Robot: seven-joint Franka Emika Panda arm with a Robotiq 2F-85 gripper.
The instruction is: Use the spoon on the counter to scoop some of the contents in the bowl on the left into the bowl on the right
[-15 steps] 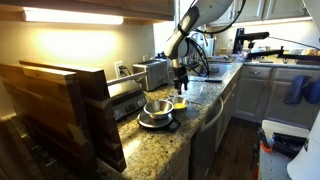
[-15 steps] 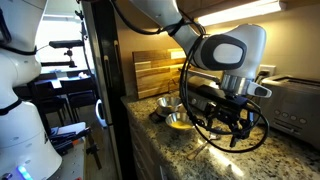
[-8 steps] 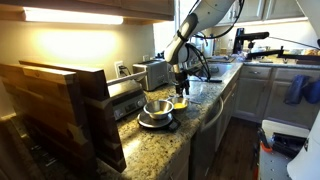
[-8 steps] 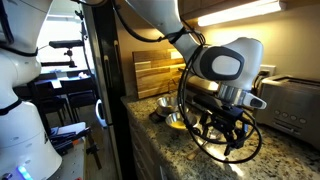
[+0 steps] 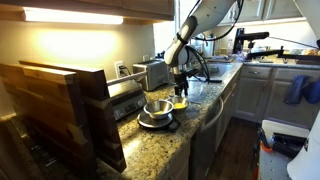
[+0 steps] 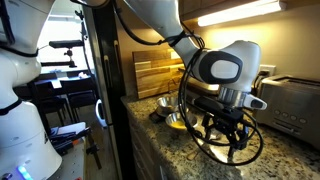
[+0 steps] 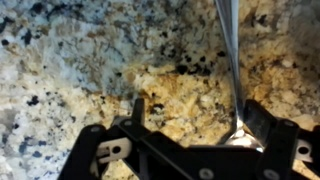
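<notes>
The task is judged to be at its start: the spoon (image 7: 231,60) is seen lying flat on the counter (image 7: 60,60), not yet picked up. The gripper (image 7: 195,118) is held wide open just above it, with nothing grasped. The metal bowl (image 5: 157,108) and yellow bowl (image 5: 180,103) are set nearby; gripping, scooping and tipping are all left to do

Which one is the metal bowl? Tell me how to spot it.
Follow the speckled granite counter to the stretch between the wooden boards and the toaster. The metal bowl sits there. It is shiny silver, unlike the yellow bowl beside it.
</notes>
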